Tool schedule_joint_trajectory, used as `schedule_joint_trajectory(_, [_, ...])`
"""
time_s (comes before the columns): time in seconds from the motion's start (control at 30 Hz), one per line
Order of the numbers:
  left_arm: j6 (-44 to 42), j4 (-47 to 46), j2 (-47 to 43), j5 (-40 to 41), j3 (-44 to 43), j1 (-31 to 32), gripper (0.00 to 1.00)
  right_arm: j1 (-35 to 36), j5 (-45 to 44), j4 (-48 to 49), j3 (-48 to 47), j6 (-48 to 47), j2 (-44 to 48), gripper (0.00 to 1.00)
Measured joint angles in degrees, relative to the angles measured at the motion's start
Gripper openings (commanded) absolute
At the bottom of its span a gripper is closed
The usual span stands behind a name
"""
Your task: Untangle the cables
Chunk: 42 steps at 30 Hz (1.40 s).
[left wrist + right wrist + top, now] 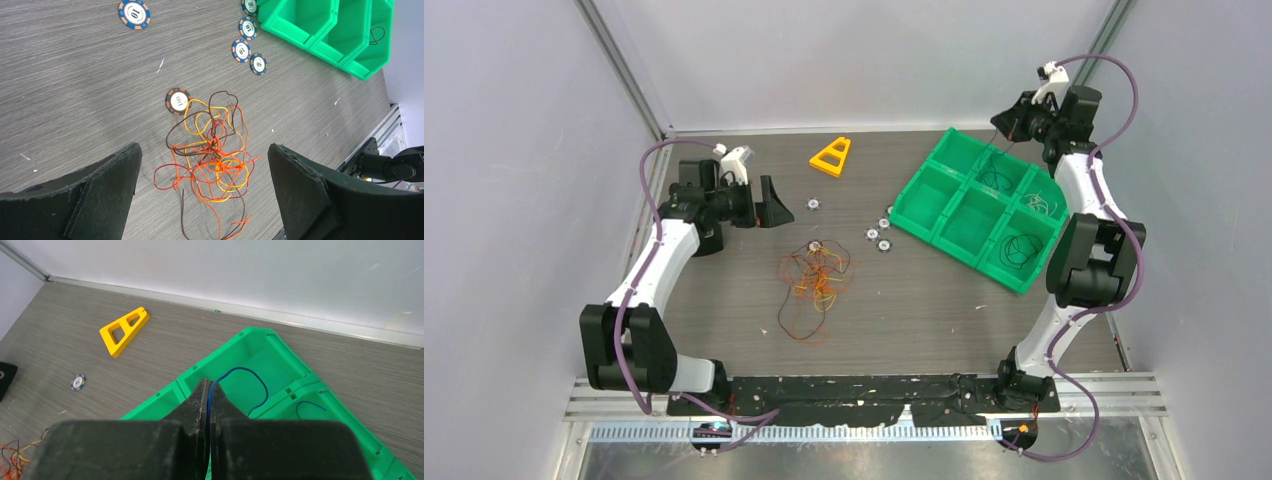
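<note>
A grey wood-grain table carries everything. At its far right sits a green plastic bin with six compartments, and thin dark wires are seen coiled in several of them.

The left gripper is held above the left part of the table with its jaws wide apart and nothing between them. The right gripper is held above the bin's far corner with its jaws pressed together on a thin blue wire, whose loop hangs into the compartment below.

The tangle of thin orange, red, yellow and dark brown cables lies on the bare table, framed between the left fingers and well apart from the bin. A brown-rimmed round poker chip rests just beside its upper edge.

The step in hand is judged to be the dropping of the blue strand and the choosing of the next one. The blue wire is best lowered into its compartment before the jaws are parted, so that no part is left draped over a wall. For the tangle, one free end at the near edge is better pinched than the dense middle, and it should be drawn out slowly so that the knot is not tightened.
</note>
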<state>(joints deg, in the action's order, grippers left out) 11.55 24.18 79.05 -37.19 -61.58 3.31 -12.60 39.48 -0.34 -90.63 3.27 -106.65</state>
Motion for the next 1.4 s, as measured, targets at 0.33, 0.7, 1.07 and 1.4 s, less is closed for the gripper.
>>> schedule_joint_trajectory(0.33, [-0.4,1.1,0.3,1.0,-0.3,0.0,0.99,-1.2,-3.6,0.0,-6.4,-2.8,-2.8,0.05])
schedule_joint_trajectory(0.7, [-2.6,3.7,0.5,2.3,-1.2,0.0,1.0,-1.1,-9.2,-8.0,-10.0,-17.2,-13.6,0.05])
schedule_joint_trajectory(1.07, [-3.2,5.0,0.8,3.1,-2.4,0.0,1.0,1.6,-15.8,-16.5,-11.2,-28.6,-15.4,0.45])
schedule_joint_trajectory(1.4, [-3.9,6.0,0.7,3.6,-2.4,0.0,0.99,1.2,-15.1,-21.9,-14.2,-27.4,-14.9,0.69])
